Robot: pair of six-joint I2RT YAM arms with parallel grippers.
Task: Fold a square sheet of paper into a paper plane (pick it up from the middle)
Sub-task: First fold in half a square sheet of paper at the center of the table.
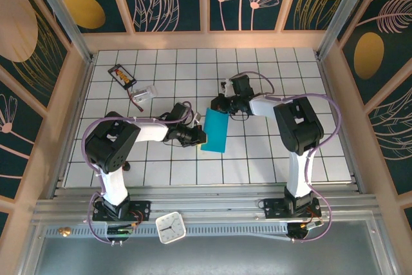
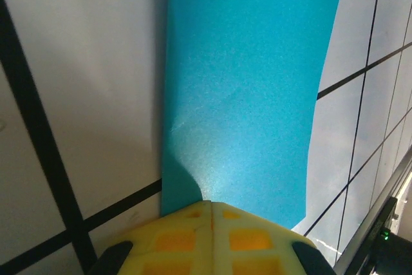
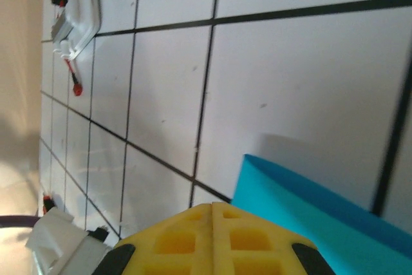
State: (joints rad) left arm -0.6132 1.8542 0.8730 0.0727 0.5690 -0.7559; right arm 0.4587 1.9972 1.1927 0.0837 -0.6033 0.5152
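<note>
The square sheet of paper point(image 1: 214, 131) is teal-blue and lies on the white tiles as a tall narrow rectangle, seemingly folded in half. My left gripper point(image 1: 197, 136) is shut, and its yellow tips sit at the paper's left edge. In the left wrist view the left gripper point(image 2: 211, 203) rests on the near edge of the paper point(image 2: 251, 82), which dimples just ahead of it. My right gripper point(image 1: 216, 104) is shut at the paper's top left corner. In the right wrist view the right gripper point(image 3: 213, 204) sits just left of the paper's point(image 3: 309, 217) slightly raised corner.
A small black card with orange marks point(image 1: 121, 75) and a clear plastic piece with a red lead point(image 1: 144, 93) lie at the back left. A white clock point(image 1: 170, 227) sits on the front rail. Wooden frame walls enclose the tiled table point(image 1: 309, 94).
</note>
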